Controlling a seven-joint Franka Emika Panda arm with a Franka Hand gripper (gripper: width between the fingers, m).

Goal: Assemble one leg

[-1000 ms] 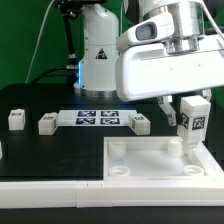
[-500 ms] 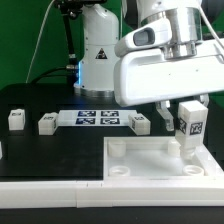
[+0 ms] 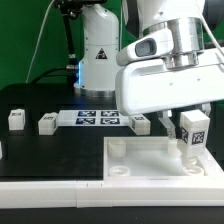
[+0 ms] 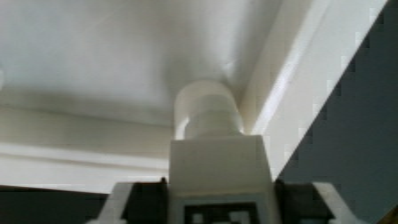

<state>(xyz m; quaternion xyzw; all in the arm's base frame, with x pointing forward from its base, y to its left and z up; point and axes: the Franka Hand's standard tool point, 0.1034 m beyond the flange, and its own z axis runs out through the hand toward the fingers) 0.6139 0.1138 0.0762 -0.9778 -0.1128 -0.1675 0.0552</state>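
Note:
My gripper [image 3: 192, 128] is shut on a leg [image 3: 194, 130], a small white block with a black-and-white tag on its face. I hold it upright over the near right corner of the large white panel [image 3: 150, 160]. In the wrist view the leg [image 4: 219, 150] runs from between my fingers [image 4: 134, 200] down to the panel [image 4: 107, 70], its round end at or just above the corner by the raised rim. Whether it touches is hard to tell.
The marker board [image 3: 97, 119] lies behind the panel. Four more legs rest on the black table: two [image 3: 15, 119] at the exterior view's left, one [image 3: 46, 124] next to the marker board, one [image 3: 139, 123] behind the panel.
My gripper has moved with the leg a little lower over the panel's near right corner.

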